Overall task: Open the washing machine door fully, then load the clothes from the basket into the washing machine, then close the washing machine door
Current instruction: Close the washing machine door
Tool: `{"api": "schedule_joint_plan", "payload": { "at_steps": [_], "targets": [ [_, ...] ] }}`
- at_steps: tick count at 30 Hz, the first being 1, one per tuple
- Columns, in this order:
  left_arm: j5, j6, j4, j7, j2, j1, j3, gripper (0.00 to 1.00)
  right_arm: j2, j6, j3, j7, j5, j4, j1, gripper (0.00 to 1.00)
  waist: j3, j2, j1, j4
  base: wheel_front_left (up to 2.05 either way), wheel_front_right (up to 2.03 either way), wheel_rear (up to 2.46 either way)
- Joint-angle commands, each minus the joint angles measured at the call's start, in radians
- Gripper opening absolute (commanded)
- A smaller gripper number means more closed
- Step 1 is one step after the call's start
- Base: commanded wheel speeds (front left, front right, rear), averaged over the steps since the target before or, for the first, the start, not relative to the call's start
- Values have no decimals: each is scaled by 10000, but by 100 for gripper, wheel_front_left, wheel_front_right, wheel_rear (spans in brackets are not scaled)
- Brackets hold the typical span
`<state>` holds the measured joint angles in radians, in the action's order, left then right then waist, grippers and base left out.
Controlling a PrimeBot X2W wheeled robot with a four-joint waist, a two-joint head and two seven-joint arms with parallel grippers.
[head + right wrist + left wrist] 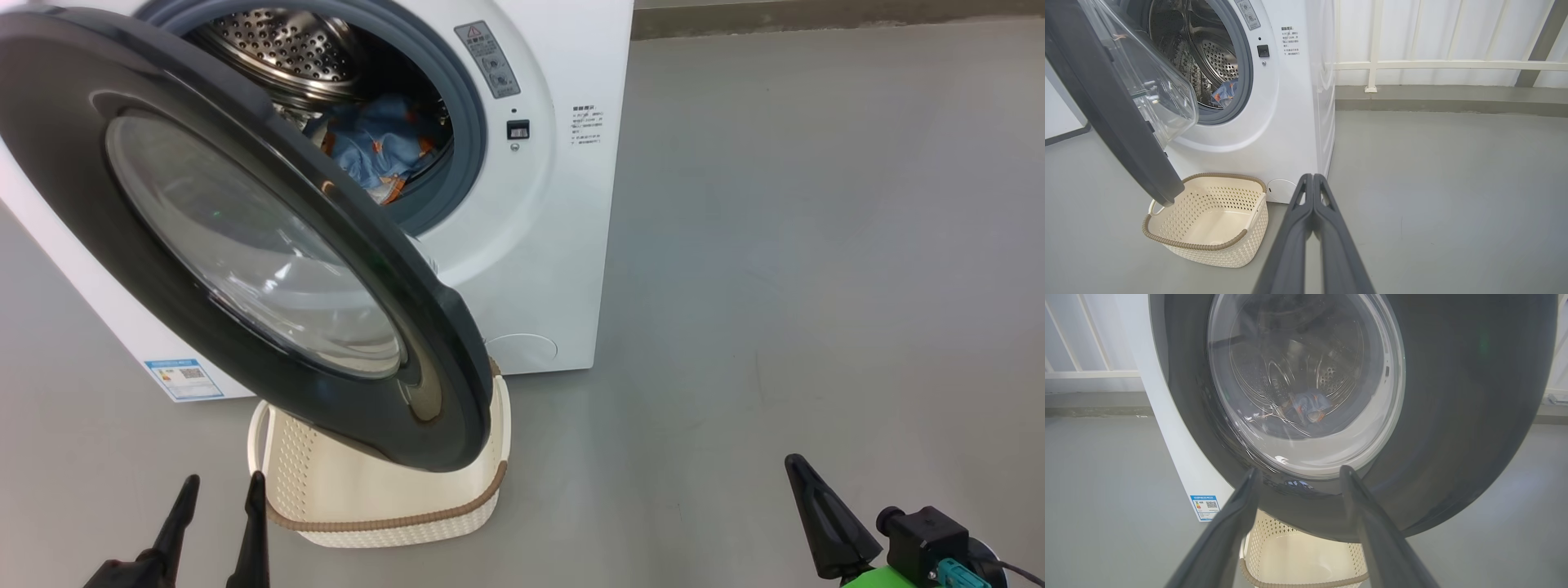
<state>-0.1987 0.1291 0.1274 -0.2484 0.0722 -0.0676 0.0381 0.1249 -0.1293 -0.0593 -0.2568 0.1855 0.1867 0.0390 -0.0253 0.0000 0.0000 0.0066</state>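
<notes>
The white washing machine (531, 245) stands with its black-ringed door (245, 245) swung out toward me. Light blue printed clothes (380, 147) lie inside the steel drum and show through the door glass (1308, 408) and past the seal (1224, 92). The cream basket (392, 535) sits on the floor under the door's lower edge, and its inside looks bare (1224, 253). My left gripper (220, 498) is open just before the door's lower ring (1298, 473), holding nothing. My right gripper (793, 464) is shut and empty, off to the right over the floor (1312, 177).
Grey floor (816, 245) spreads wide to the right of the machine. A white railing (1433, 65) on a low kerb runs behind it. A blue label (184, 380) marks the machine's lower front corner. The door overhangs the basket.
</notes>
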Motion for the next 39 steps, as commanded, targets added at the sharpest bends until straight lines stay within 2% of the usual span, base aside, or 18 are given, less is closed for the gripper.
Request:
{"api": "schedule_joint_plan", "payload": {
  "at_steps": [1, 8, 17, 22, 27, 33, 39],
  "targets": [
    [-18, 15, -239, -133, 76, 187, 333, 100, 101, -14, -234, -49, -40, -246, -277, 0, -1, 0, 0, 3, 0, 0, 0],
    [8, 15, -165, -133, 60, 206, 324, 100, 255, -14, -281, -49, -51, -592, -587, 0, 18, 0, 0, 31, 0, 0, 0],
    [0, 15, -55, -134, 87, 228, 199, 100, 627, -14, -737, -49, -104, -2114, -2143, 0, 95, 0, 0, 66, 0, 0, 0],
    [-29, 15, -21, -134, 144, 313, 124, 100, 709, -14, -1479, -49, -135, -3192, -3302, 0, 133, 0, 0, 154, 0, 0, 0],
    [-43, 15, -39, -134, 157, 375, 99, 100, 350, -14, -2765, -49, -22, -3883, -4320, 0, 95, 0, 0, 283, 0, 0, 0],
    [-82, 15, -30, -134, 92, 597, -157, 100, -234, -14, -4344, -49, 430, -3336, -4717, 0, -45, 0, 0, 691, 0, 0, 0],
    [-108, 15, -103, -134, 9, 951, -657, 100, -580, -14, -5171, -49, 955, -2089, -4493, 0, -438, 0, 0, 1201, 0, 0, 0]
  ]
}}
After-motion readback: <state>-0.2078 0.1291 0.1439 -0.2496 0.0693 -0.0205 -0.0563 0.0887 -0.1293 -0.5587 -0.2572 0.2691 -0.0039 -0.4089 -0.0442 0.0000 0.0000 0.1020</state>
